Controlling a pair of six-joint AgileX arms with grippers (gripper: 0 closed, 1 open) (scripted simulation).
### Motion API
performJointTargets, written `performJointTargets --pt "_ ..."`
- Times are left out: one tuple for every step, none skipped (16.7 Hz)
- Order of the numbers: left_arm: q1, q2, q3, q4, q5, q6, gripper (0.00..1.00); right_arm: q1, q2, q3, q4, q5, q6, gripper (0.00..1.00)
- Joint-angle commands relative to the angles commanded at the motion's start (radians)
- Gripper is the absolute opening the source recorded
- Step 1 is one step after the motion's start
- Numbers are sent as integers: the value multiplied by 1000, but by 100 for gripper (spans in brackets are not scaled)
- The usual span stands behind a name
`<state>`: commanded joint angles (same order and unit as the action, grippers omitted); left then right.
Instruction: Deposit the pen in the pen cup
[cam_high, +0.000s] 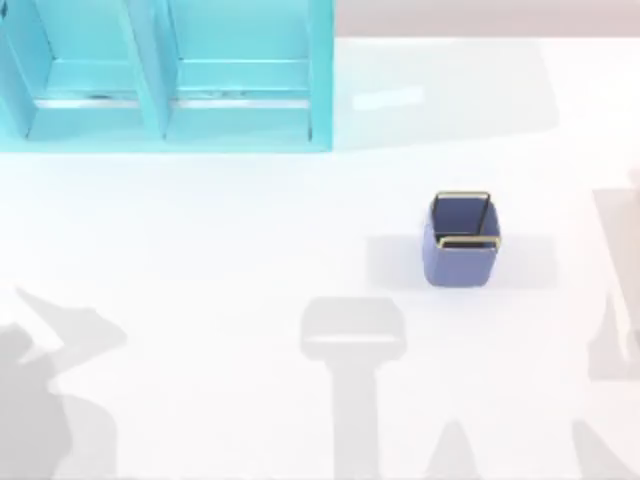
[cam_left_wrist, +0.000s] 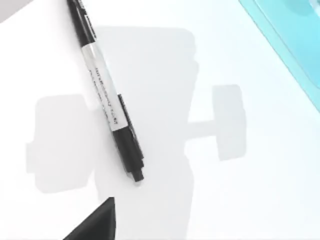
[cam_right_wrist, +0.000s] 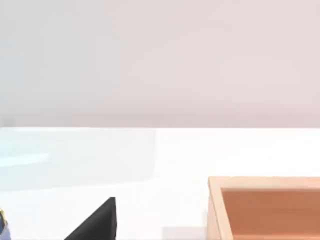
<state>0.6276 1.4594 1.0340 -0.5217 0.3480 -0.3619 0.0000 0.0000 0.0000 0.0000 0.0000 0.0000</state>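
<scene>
The white desk (cam_high: 230, 260) carried everything, with grey shadows of the arms along its six o'clock edge in the top view. The turquoise shelf unit (cam_high: 165, 75) stood at about eleven o'clock, its open compartments facing the desk's middle. A shallow wooden box (cam_right_wrist: 265, 207) sat on the desk in the right wrist view, one corner and its orange-brown inside showing. The pen cup (cam_high: 463, 240), blue-violet with a thin gold rim, stood upright toward three o'clock of the top view's centre, well apart from the shelf unit.

The pen (cam_left_wrist: 106, 95) lay flat on the desk in the left wrist view, its long axis running from about eleven o'clock to five o'clock there, pale barrel in the middle and black at both ends; the end nearer the camera was a small black button. It lay free, touched by nothing.

One black fingertip of the left tool (cam_left_wrist: 95, 224) showed near the pen, and one of the right tool (cam_right_wrist: 95, 222) above bare desk; whether either tool was spread or pressed together, I cannot tell.
</scene>
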Motion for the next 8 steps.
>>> performJointTargets --pt "28 92 60 -27 31 -12 100 0 0 0 0 0 0 100" --pt "53 180 116 -54 61 -22 100 0 0 0 0 0 0 100" --pt "75 262 167 -81 90 -30 100 0 0 0 0 0 0 100" --pt "95 335 212 -106 117 -36 100 0 0 0 0 0 0 100" --pt "112 399 252 -129 141 -42 100 0 0 0 0 0 0 100" --pt "126 452 285 -150 162 -45 100 0 0 0 0 0 0 100" --pt "137 494 311 -167 180 -48 100 0 0 0 0 0 0 100" --pt "145 526 330 -181 193 -49 100 0 0 0 0 0 0 100"
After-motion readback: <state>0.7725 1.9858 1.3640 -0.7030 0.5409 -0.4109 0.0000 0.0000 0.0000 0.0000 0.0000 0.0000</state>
